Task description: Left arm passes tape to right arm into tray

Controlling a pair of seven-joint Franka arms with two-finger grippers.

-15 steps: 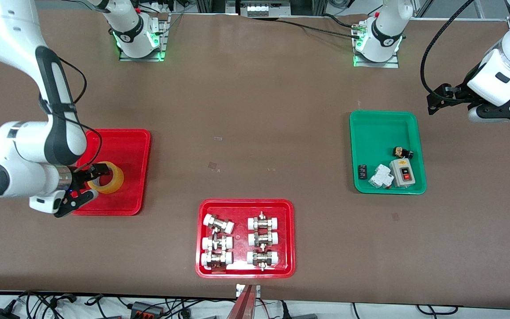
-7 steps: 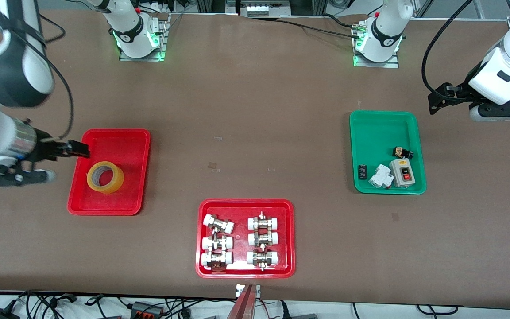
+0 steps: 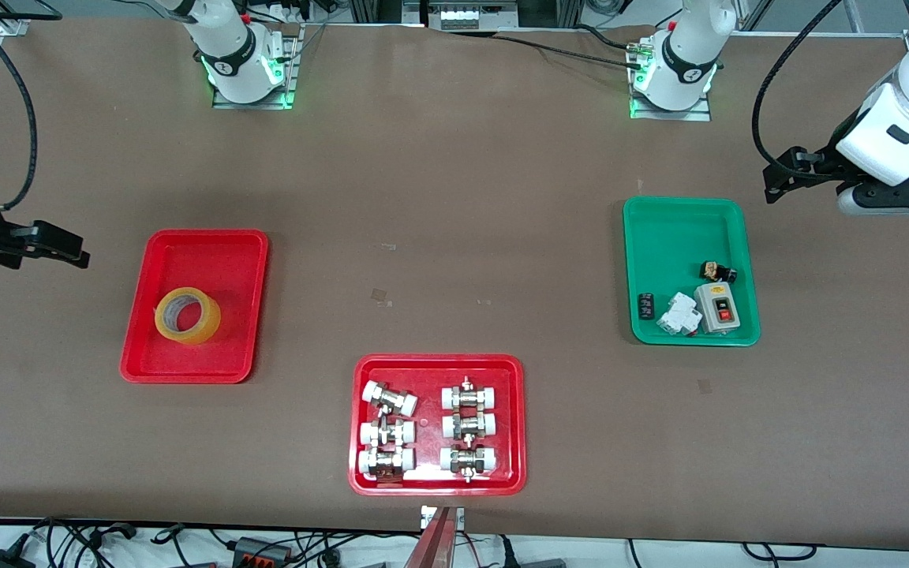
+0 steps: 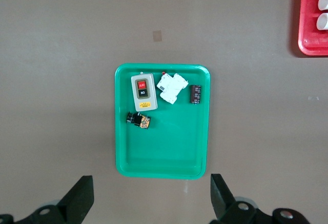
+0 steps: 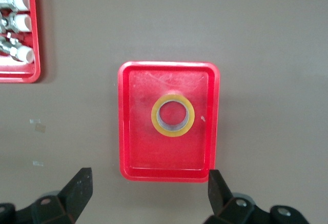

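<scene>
Yellow tape (image 3: 187, 315) lies flat in your plain red tray (image 3: 210, 249) at the right arm's end of the bench (image 3: 454, 237), free of any grip. Your right tool (image 5: 147, 196), which a second ago stood at the roll, has pulled nearly straight up and is still above the tray, its fingers spread wide and empty. Your left tool (image 4: 151, 199) waits with fingers spread above the green tray (image 3: 660, 229), barely shifted.

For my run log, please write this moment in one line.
tape: flat in plain red tray | right gripper: open, above tray | left gripper: open, above green tray
</scene>
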